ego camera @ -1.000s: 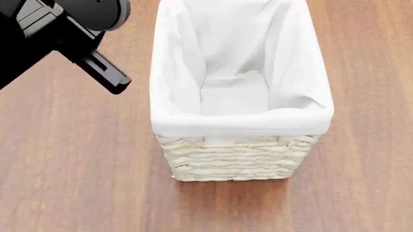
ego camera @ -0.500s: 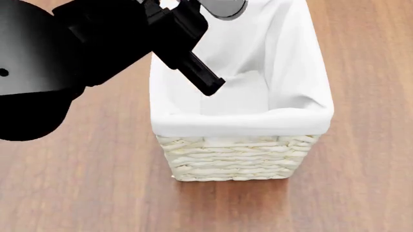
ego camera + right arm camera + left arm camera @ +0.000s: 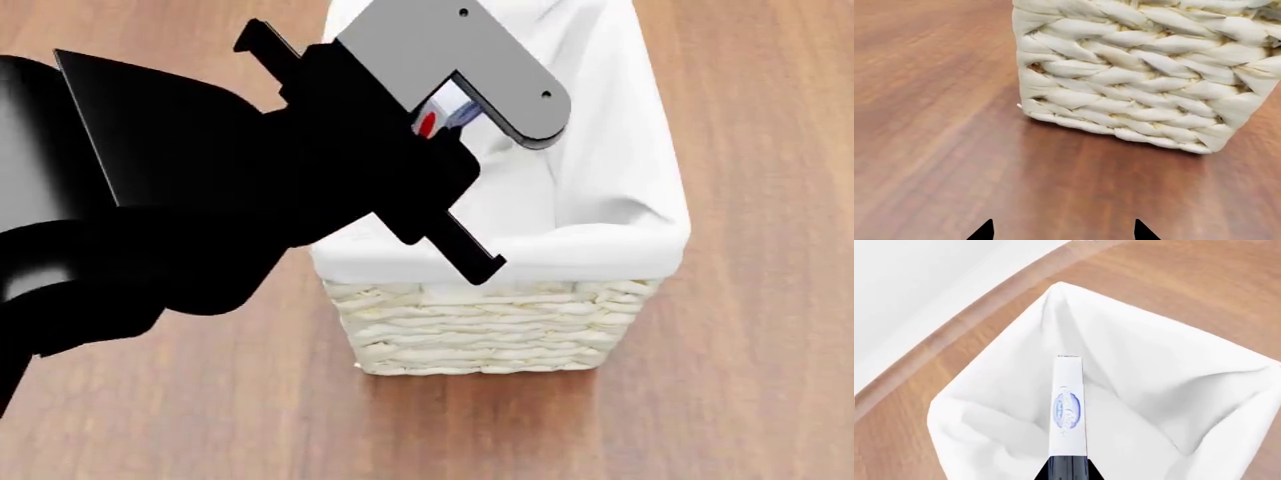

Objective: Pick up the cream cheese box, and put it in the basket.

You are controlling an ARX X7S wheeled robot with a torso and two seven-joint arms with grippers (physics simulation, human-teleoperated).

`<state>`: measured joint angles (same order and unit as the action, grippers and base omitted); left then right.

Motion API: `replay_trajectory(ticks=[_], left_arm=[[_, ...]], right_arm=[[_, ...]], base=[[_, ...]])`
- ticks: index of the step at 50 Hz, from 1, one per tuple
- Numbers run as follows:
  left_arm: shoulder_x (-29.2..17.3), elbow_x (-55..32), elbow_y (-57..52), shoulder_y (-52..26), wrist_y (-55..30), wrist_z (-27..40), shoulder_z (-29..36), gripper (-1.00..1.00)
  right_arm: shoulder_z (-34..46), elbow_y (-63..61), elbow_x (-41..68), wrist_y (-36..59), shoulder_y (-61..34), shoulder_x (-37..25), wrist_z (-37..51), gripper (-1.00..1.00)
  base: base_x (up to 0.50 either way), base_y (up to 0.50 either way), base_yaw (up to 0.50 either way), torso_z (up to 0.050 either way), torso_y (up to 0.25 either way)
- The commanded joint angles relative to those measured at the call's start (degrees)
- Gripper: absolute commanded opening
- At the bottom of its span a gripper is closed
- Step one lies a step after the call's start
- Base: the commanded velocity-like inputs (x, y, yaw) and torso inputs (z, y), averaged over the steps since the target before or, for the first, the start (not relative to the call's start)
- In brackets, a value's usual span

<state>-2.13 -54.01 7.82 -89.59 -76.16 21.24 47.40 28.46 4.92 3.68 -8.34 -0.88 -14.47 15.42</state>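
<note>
Fingers of our left gripper (image 3: 1067, 471) pinch the cream cheese box (image 3: 1068, 407) by its lower end, so the box stands edge-on toward the left wrist camera as a thin white strip. On that narrow face we see a blue oval emblem with cursive lettering inside, too small to read. Directly beneath the box lies the white cloth liner (image 3: 1154, 390) of the basket (image 3: 987, 405), so the box hangs above the basket's opening, not resting on the bottom.

From the head view, our left gripper (image 3: 447, 130) and its black arm cover much of the basket's (image 3: 481, 325) near left corner; only a sliver of the cream cheese box (image 3: 441, 112) peeks out beside a grey bracket, showing white, a blue edge and a red mark. The emblem is not visible there, while the woven cream-white wall and the folded liner (image 3: 601, 235) rim are.

Our right gripper (image 3: 1061, 232) shows only two dark fingertips (image 3: 982, 231), set apart with nothing between them, low over the wooden table (image 3: 934, 125). This view alone gives the basket's (image 3: 1141, 80) wicker weave close up from the side.
</note>
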Motion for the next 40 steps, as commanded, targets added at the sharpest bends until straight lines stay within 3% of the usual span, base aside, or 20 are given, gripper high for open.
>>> replay_trajectory(ticks=[1,14,15,33,40], left_arm=[[0.10,2.79,4.59,1.06,4.60,-1.99,4.48,-1.00],[-0.80,3.57,5.43,0.03,7.77,-0.94,4.72,-1.00],[-0.59,3.84,6.51,0.14,8.17,-0.53,4.54,1.00],[-2.55,0.42,4.27,-0.88,7.52,0.83,1.51,1.00],[-5.29,-7.48,-5.67,-3.35,-0.59,7.77,-5.77,1.00]], right_arm=[[1.57,1.46,-0.06,-0.27,0.49,0.38,0.13,1.00],[3.46,3.13,-1.77,-1.15,0.41,0.89,0.45,1.00],[3.62,4.09,-1.85,-1.47,0.07,1.07,0.32,1.00],[3.91,5.27,-1.30,-1.31,-0.68,1.23,0.45,1.00],[3.76,5.36,-0.89,-1.24,-0.88,1.12,0.60,1.00]], base=[[0.00,0.00,0.00,0.000,0.000],[0.00,0.00,0.00,0.000,0.000],[0.00,0.00,0.00,0.000,0.000],[0.00,0.00,0.00,-0.001,0.000],[0.00,0.00,0.00,-0.001,-0.003]])
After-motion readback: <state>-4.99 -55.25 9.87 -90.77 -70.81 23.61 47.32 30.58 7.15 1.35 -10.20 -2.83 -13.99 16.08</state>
